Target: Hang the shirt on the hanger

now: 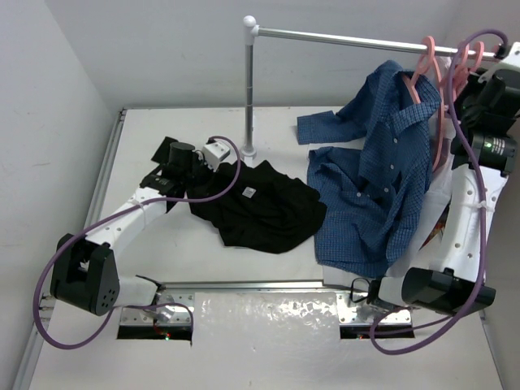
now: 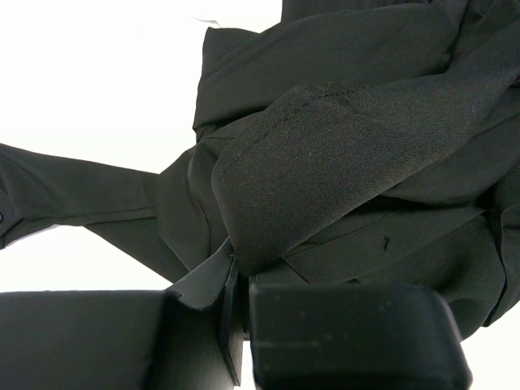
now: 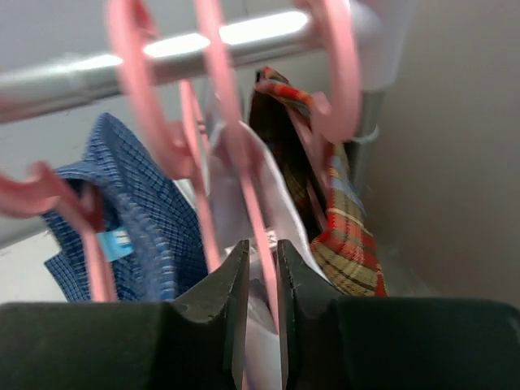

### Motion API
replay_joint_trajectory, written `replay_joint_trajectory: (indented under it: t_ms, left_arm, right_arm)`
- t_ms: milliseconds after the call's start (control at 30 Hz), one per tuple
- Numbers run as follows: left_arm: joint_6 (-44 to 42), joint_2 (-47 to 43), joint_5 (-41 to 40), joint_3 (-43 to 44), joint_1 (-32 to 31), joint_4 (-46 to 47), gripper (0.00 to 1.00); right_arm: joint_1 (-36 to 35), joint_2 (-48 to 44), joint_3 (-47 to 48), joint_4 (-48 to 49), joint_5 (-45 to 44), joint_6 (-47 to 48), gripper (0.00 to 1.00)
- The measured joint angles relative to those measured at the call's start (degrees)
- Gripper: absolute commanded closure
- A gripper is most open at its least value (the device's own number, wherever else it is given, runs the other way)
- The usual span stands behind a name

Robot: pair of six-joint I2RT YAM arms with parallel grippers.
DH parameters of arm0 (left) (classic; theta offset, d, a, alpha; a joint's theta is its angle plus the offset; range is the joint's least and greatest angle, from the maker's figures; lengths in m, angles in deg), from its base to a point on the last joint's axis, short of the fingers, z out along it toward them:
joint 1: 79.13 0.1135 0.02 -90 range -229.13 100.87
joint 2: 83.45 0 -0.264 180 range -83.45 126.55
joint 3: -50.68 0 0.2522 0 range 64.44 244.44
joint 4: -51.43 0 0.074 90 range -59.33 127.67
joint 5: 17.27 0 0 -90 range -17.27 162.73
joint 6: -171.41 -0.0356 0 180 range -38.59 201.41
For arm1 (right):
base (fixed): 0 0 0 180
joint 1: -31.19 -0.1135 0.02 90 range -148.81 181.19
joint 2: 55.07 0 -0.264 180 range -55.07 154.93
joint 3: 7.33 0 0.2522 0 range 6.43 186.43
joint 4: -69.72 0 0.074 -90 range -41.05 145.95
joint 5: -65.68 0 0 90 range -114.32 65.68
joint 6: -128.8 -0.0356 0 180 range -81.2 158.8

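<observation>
We were fetching the hanger (image 3: 244, 187): right gripper (image 3: 262, 268) close to it at far right, left gripper (image 2: 236, 276) pinching the shirt (image 1: 260, 211); next, we judged, unhook it from the rail (image 1: 341, 34)

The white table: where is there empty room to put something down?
Bare table lies in front of the black fabric shirt, up to the metal rail. More lies at the far left, between the wall and the silver rack pole. The right side is crowded: the blue button-up shirt, pink plastic hangers and the right arm.
</observation>
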Motion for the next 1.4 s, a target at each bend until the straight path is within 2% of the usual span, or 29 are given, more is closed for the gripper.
replay_joint_trajectory:
  t_ms: [233, 400, 833, 1033, 1100, 1233, 1400]
  left_arm:
    - [-0.04, 0.0, -0.04, 0.0, 0.0, -0.13, 1.0]
    - [-0.02, 0.0, -0.04, 0.0, 0.0, -0.13, 1.0]
    - [-0.02, -0.02, -0.02, 0.0, 0.0, -0.13, 1.0]
    - [-0.04, -0.02, -0.02, 0.0, 0.0, -0.13, 1.0]
    - [-0.04, -0.02, -0.02, 0.0, 0.0, -0.13, 1.0]
    - [-0.04, -0.02, -0.02, 0.0, 0.0, -0.13, 1.0]
    - [-0.04, -0.02, -0.02, 0.0, 0.0, -0.13, 1.0]
  right_arm:
    - [2.32, 0.5, -3.56, 1.97, 5.51, -2.73, 0.65]
    - [2.27, 0.5, -5.25, 3.54, 8.15, -2.67, 0.62]
    - [2.27, 1.16, -7.8, 5.4, 10.49, -2.64, 0.68]
    - [2.27, 2.47, -8.0, 5.55, 11.82, -2.6, 0.77]
    - [2.27, 2.4, -8.39, 6.12, 12.22, -2.6, 0.77]
    - [2.27, 2.29, -9.2, 7.21, 12.66, -2.64, 0.71]
    - [2.27, 2.29, -10.88, 9.38, 13.25, -2.84, 0.74]
